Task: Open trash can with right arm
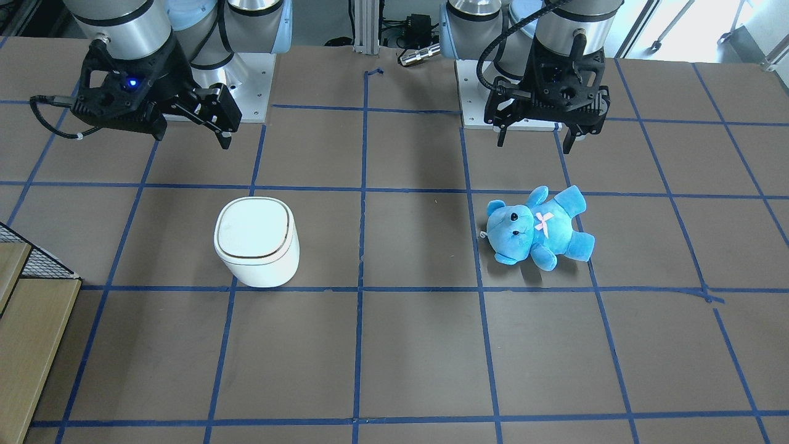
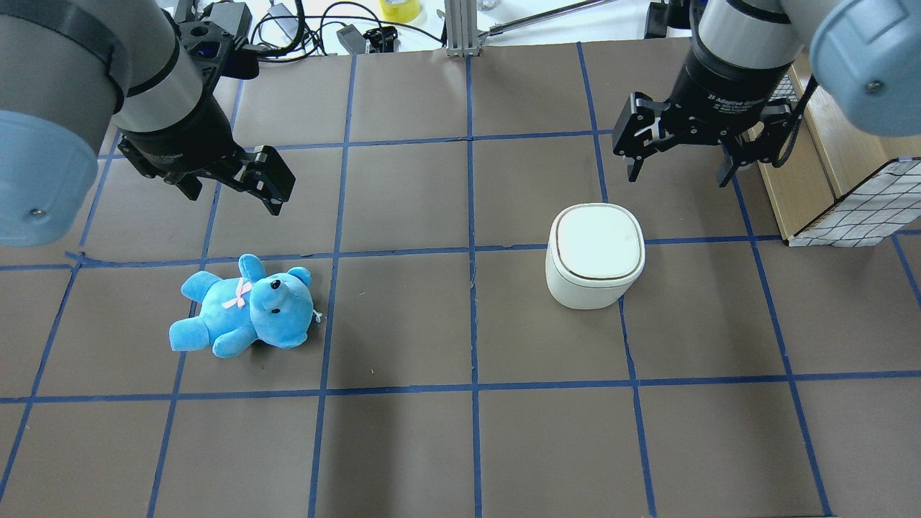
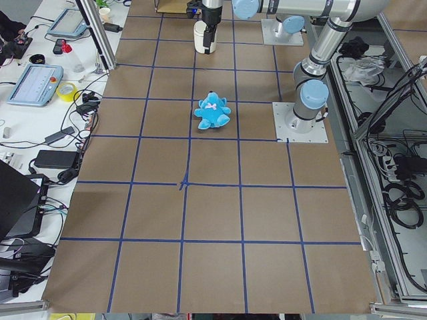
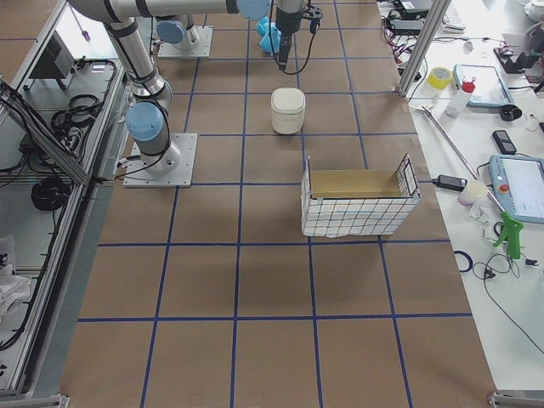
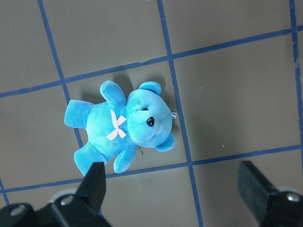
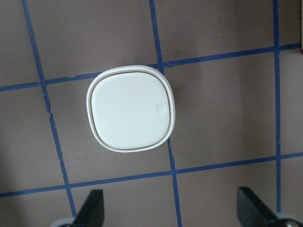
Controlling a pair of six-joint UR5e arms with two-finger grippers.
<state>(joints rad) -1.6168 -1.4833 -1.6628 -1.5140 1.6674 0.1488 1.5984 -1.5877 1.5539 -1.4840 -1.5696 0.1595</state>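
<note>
White plastic with its lid (image 2: 596, 241) lying flat and shut, the trash can (image 2: 583, 289) is standing upright on the brown table (image 2: 403, 446) in the overhead view, while the right gripper (image 2: 676, 175) is hanging in the air near it, spread wide and holding nothing, and the left gripper (image 2: 234, 196) is hovering equally wide near the blue plush bear (image 2: 245, 316). In the front-facing view the can is sitting well apart from the bear. In the right wrist view it is showing from above, ahead of the spread fingertips (image 6: 92, 210), with a faint round mark, perhaps a dimple, on the lid.
</note>
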